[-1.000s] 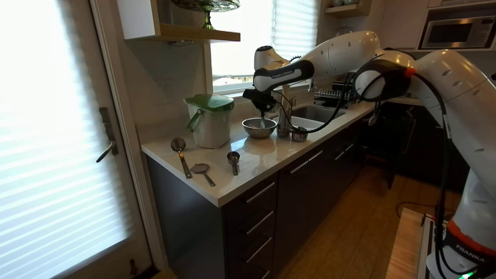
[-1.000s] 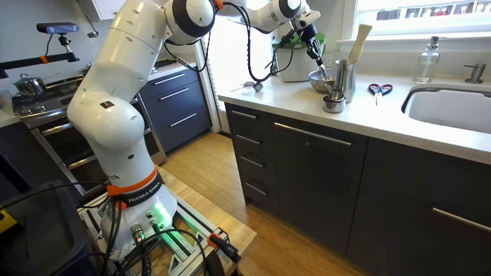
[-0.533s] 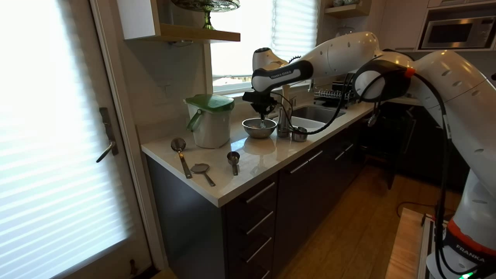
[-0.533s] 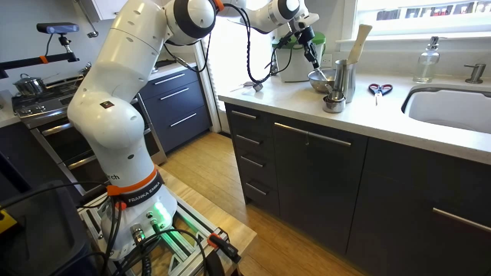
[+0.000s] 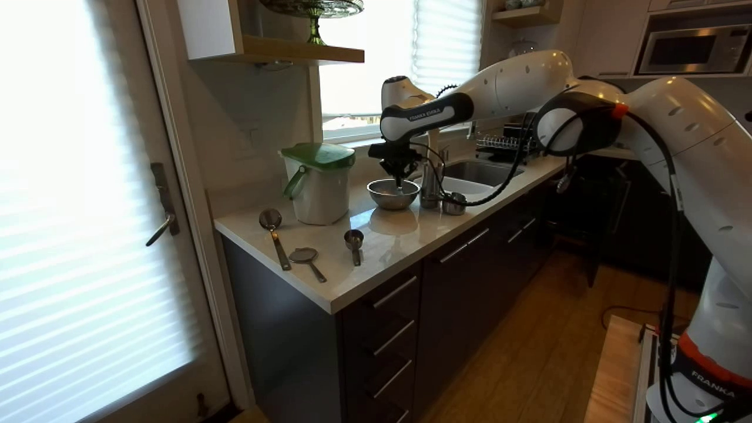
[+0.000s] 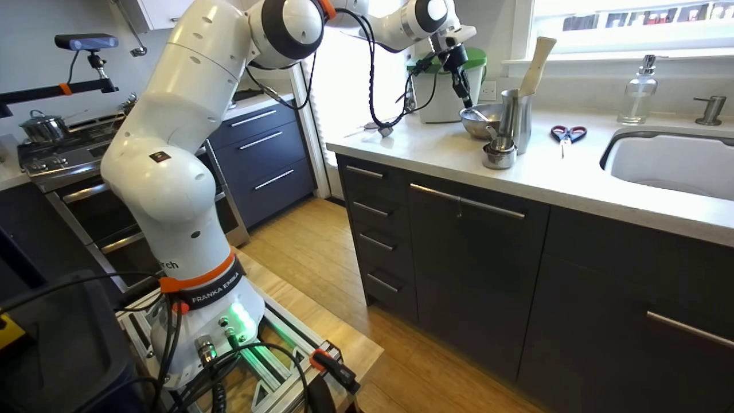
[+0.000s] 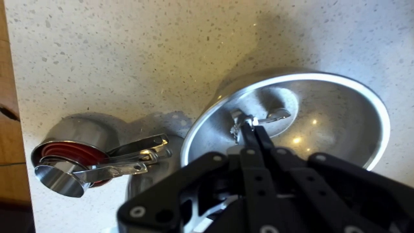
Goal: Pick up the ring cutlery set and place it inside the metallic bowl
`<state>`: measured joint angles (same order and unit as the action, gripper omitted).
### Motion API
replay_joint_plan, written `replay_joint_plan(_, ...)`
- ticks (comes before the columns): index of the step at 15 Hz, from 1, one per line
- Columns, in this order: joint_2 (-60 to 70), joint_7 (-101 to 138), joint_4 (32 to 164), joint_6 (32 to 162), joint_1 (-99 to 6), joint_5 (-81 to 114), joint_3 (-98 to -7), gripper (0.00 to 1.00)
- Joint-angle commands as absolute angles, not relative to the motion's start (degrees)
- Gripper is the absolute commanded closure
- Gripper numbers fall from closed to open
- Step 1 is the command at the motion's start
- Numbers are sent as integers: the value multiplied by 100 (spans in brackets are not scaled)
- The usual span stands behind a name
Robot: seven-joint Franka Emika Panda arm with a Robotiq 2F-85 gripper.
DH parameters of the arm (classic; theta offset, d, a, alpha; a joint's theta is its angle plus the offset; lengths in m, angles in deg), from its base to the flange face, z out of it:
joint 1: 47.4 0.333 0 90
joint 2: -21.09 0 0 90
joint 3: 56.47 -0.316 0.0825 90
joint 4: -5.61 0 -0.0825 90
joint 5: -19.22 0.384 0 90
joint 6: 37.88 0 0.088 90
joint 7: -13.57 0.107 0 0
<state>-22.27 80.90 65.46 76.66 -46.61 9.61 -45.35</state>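
- Stage, by judgement: pick-up done, placing nearly so; the ring cutlery set (image 7: 275, 116) is inside the metallic bowl (image 7: 343, 123), though whether it touches the bottom cannot be told
- Remaining, presumably: release, then withdrawal
- Gripper (image 7: 253, 127): fingers almost together, apparently pinching the set by its upper end
- Arm (image 5: 529, 76): outstretched over the counter (image 5: 329, 241), wrist bent downward, fingertips close to rim height in both exterior views
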Motion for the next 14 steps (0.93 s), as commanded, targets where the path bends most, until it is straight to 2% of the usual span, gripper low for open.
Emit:
replay_joint_plan(1, -2376, 7902, 6263, 7409, -4750, 1083, -4604, 99)
replay_joint_plan(12, -2482, 7611, 6082, 7006, -4783, 1193, -4648, 99)
replay_joint_plan(13, -2495, 7591, 6060, 6978, -4787, 1211, -4651, 81)
replay_joint_plan(14, -2513, 7575, 6025, 6953, -4792, 1226, -4654, 71)
